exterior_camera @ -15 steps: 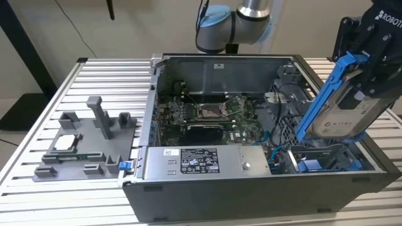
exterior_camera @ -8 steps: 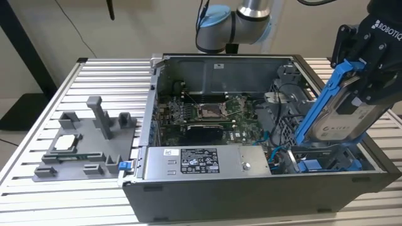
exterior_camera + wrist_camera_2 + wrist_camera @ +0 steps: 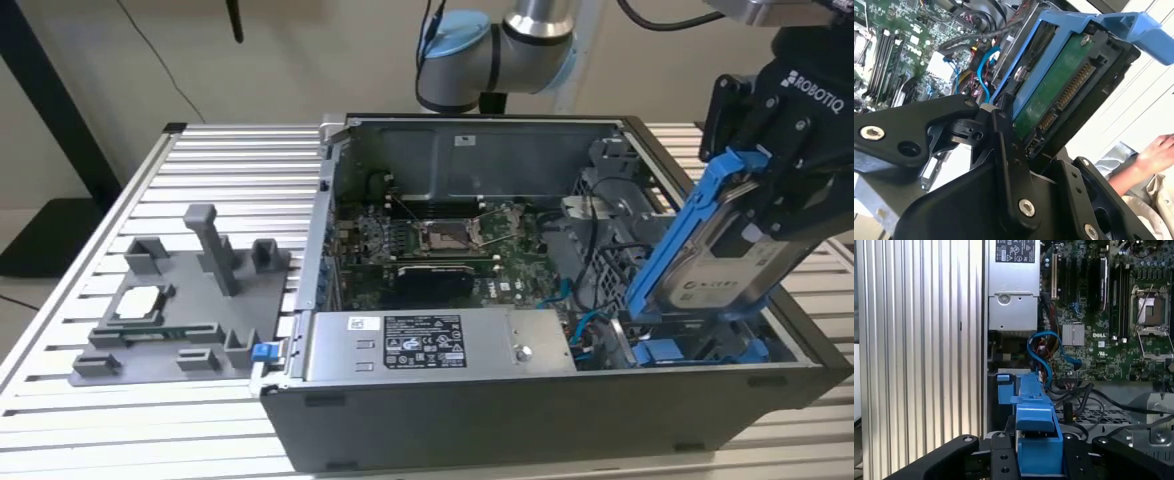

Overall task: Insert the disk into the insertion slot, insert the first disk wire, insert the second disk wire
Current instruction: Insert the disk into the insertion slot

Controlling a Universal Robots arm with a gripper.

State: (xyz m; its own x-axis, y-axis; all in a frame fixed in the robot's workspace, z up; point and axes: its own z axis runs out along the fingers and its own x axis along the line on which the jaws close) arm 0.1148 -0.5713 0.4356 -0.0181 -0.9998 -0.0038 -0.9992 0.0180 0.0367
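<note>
My gripper (image 3: 771,195): fingers clamped on the upper end of the disk (image 3: 714,262), which sits between them.
Disk: steeply tilted over the drive corner of the computer case (image 3: 534,420), blue frame edge toward the motherboard (image 3: 441,240).
Insertion slot (image 3: 674,335): apparently just beneath the disk's lower end, partly hidden.

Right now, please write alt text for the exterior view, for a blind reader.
The gripper holds the blue-framed disk, tilted, over the open computer case, at the exterior view's right; a grey fixture lies on the table beside it.
</note>
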